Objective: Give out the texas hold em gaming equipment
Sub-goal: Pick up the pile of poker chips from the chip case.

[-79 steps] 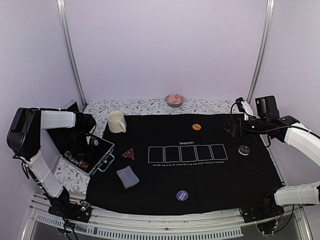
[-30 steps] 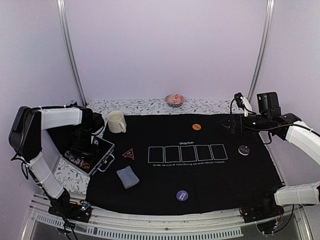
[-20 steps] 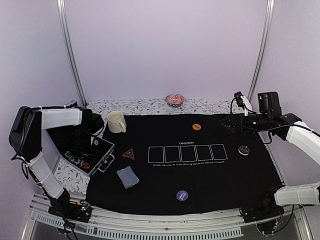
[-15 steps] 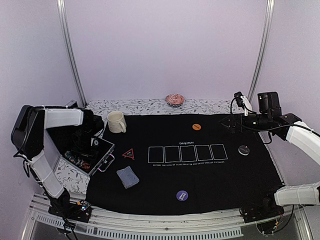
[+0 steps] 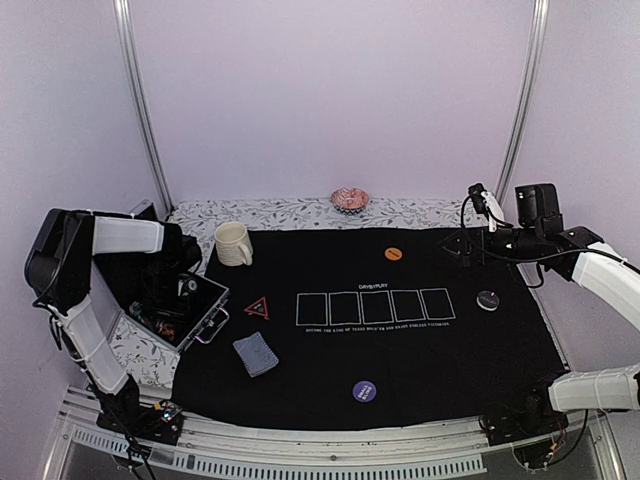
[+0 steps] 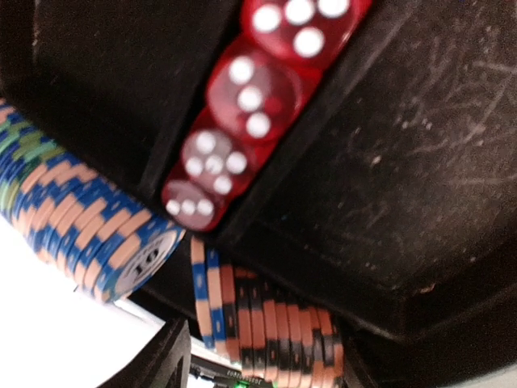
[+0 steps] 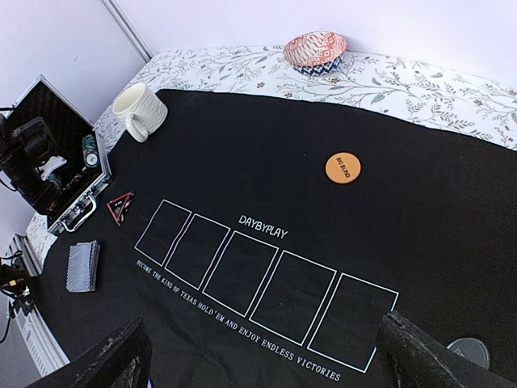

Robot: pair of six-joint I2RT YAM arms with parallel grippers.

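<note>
My left gripper [image 5: 172, 288] [image 6: 266, 373] reaches down into the open case [image 5: 213, 303], closing on a short row of orange-and-black striped poker chips [image 6: 279, 327]; its dark fingers [image 6: 166, 364] are still apart at both ends. A blue-and-tan chip row [image 6: 77, 214] lies beside it. On the black mat lie the stack of cards [image 5: 256, 353] [image 7: 81, 265], the red-outlined triangle [image 5: 258, 307] [image 7: 121, 206], the orange button [image 5: 393, 254] [image 7: 343, 168], the purple button [image 5: 364, 390] and the black button [image 5: 488, 299]. My right gripper [image 5: 468, 246] [image 7: 271, 364] hangs open and empty above the mat's back right.
Several red dice [image 6: 250, 97] sit in a slot of the case. A cream mug [image 5: 233, 243] [image 7: 139, 111] stands at the mat's back left and a pink dish [image 5: 349, 199] [image 7: 315, 50] on the floral cloth behind. Five card outlines [image 5: 375, 307] mark the mat's middle.
My left gripper has shifted a little in the case and its jaws are slightly wider open than before. The right arm has held almost still.
</note>
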